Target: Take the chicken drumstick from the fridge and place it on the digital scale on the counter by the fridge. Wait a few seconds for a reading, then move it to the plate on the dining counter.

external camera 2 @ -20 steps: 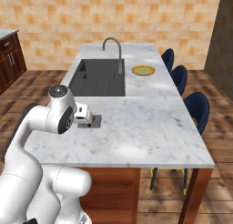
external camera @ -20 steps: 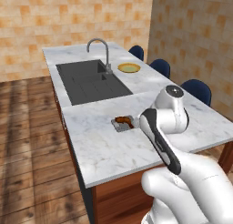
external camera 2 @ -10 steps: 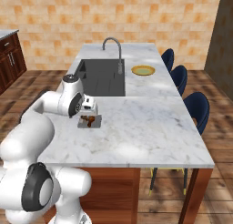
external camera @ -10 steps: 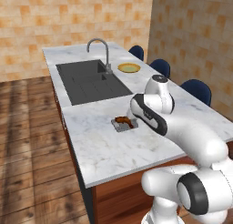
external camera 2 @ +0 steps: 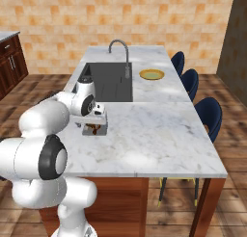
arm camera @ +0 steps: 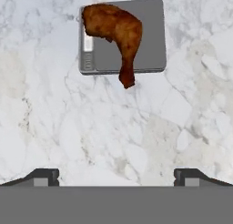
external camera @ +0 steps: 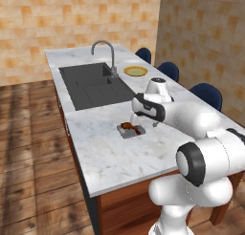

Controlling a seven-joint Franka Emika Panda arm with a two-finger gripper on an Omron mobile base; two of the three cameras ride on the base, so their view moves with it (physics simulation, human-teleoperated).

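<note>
The chicken drumstick (arm camera: 116, 29), glossy orange-brown, lies across the digital scale (arm camera: 148, 38), its bone end hanging over the scale's edge. The scale (external camera: 130, 132) sits on the marble dining counter (external camera: 110, 153) just in front of the sink. My gripper (arm camera: 116, 175) hovers a little above and beside the drumstick (external camera 2: 95, 130), open, with nothing between its fingertips (arm camera: 43, 175). From the side my gripper (external camera: 143, 120) hangs just right of the scale. The plate (external camera: 135, 71), yellow-rimmed, stands at the far end of the counter to the right of the faucet. The fridge is out of view.
A dark sink (external camera: 93, 83) with a curved faucet (external camera: 111, 57) takes up the counter's far left half. Three dark blue stools (external camera: 206, 93) line the right side. Bare marble stretches between the scale and the plate (external camera 2: 152, 74). Wooden floor surrounds the counter.
The arm has swung from a raised, drawn-back pose forward and down, bringing the hand over the scale. The drumstick has stayed on the scale. The jaws have stayed open.
</note>
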